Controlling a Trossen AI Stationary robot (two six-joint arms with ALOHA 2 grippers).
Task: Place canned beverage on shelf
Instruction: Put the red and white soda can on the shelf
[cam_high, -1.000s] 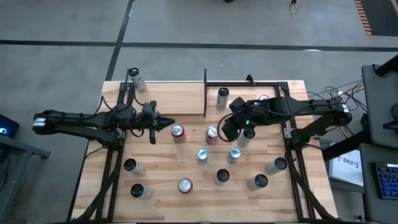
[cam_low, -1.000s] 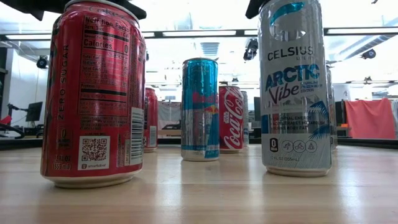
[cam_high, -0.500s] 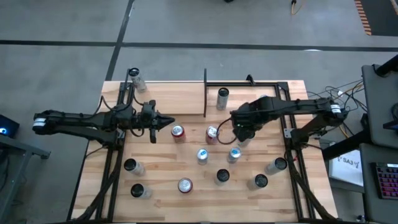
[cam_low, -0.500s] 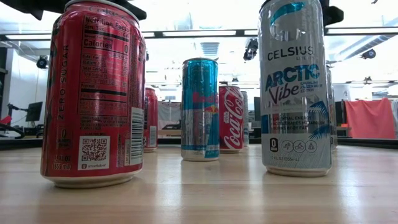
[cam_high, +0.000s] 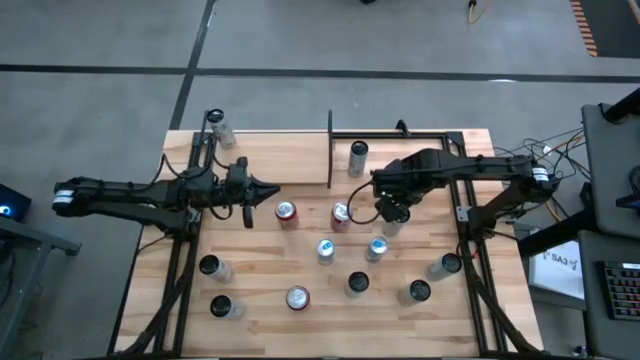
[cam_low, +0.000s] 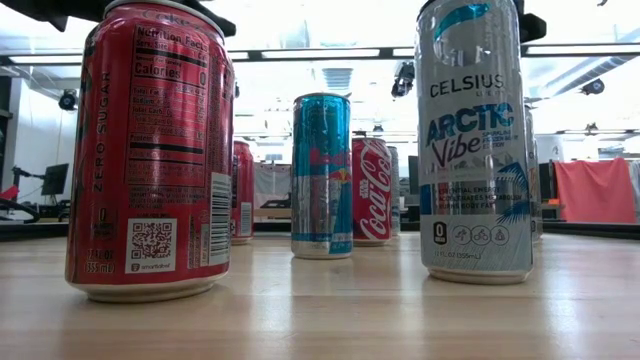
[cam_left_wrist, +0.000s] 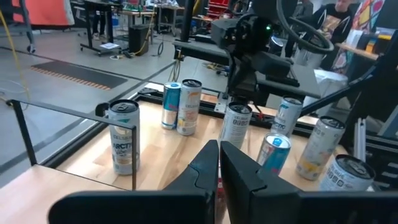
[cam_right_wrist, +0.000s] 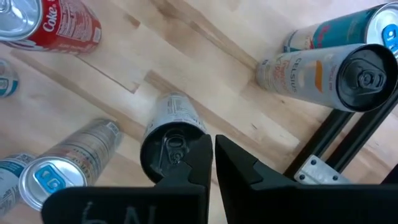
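Overhead, right gripper (cam_high: 388, 212) hovers above a cylindrical dark-lidded can (cam_right_wrist: 171, 138)

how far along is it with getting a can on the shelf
Done: one silver can stands on the pale plywood shelf, at its back-left corner. In hand: the right gripper hovers with fingers shut above an upright black-topped silver can, not gripping it. The left gripper waits by the shelf's front edge. Left to do: grasp, lift, carry and set down.

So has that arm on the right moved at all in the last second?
Yes. Seen from above, the right gripper has pulled back from the red can toward the table's right side and now hangs over a black-topped can.
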